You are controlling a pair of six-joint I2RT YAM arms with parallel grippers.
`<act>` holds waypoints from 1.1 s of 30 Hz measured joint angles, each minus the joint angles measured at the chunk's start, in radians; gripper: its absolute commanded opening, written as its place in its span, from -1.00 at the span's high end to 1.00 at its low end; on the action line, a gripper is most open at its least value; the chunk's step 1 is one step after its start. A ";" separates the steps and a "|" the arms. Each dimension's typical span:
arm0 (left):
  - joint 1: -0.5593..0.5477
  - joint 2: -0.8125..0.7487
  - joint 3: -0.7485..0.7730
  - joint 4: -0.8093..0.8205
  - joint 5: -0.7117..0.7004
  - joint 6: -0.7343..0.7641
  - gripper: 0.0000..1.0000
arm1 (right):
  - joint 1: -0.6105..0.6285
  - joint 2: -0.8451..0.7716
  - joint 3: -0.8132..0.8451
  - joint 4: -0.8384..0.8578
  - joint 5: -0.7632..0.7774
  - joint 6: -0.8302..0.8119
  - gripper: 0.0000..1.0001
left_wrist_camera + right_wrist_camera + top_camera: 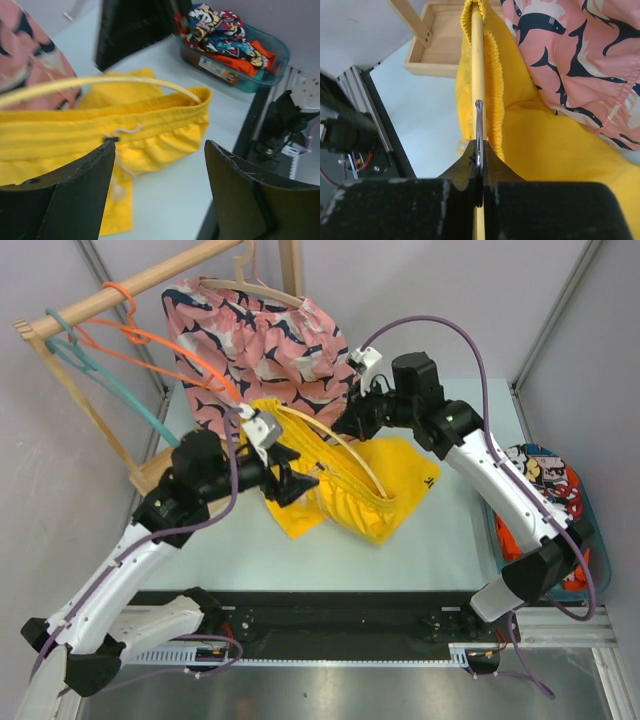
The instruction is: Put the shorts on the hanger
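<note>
Counting four hangers: one pale-yellow hanger (pixel 100 81), one orange hanger (pixel 135 332), one teal hanger (pixel 130 394), one wooden hanger (pixel 260 292). Counting two pairs of shorts: yellow shorts (pixel 400 465), pink shorts (pixel 270 340). Counting two arms: left arm (pixel 130 560), right arm (pixel 500 490). Counting one wooden rack (pixel 150 280) and one teal bin (pixel 250 85).

Pink shorts with a navy shark print (pixel 265 335) hang on a beige wooden hanger (pixel 255 288) from a wooden rail (pixel 130 285) at the far left; an orange hanger (pixel 180 352) and a teal hanger (pixel 120 390) hang from the same rail, further left; the rack's box-shaped wooden base (pixel 150 475) stands on the pale tabletop (pixel 450 540); at the right edge sits a teal plastic bin (pixel 585 530) — inside it a multicoloured cartoon-print garment (pixel 545 475) bunched over something orange.
</note>
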 measured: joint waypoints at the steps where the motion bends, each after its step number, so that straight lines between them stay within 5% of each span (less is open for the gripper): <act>1: -0.031 -0.020 -0.048 0.018 -0.024 -0.028 -0.50 | 0.002 0.018 0.013 0.006 0.009 0.024 1.00; 14: -0.317 0.049 -0.187 0.250 -0.346 -0.365 -0.54 | 0.153 0.058 0.054 0.052 0.251 0.252 1.00; 22: -0.332 0.086 -0.192 0.209 -0.465 -0.460 -0.36 | 0.164 0.066 0.097 0.063 0.307 0.296 1.00; 28: -0.332 0.099 -0.192 0.183 -0.486 -0.513 -0.14 | 0.180 0.072 0.111 0.076 0.327 0.308 1.00; 33: -0.328 0.141 -0.146 0.154 -0.486 -0.570 0.30 | 0.188 0.090 0.116 0.091 0.343 0.307 1.00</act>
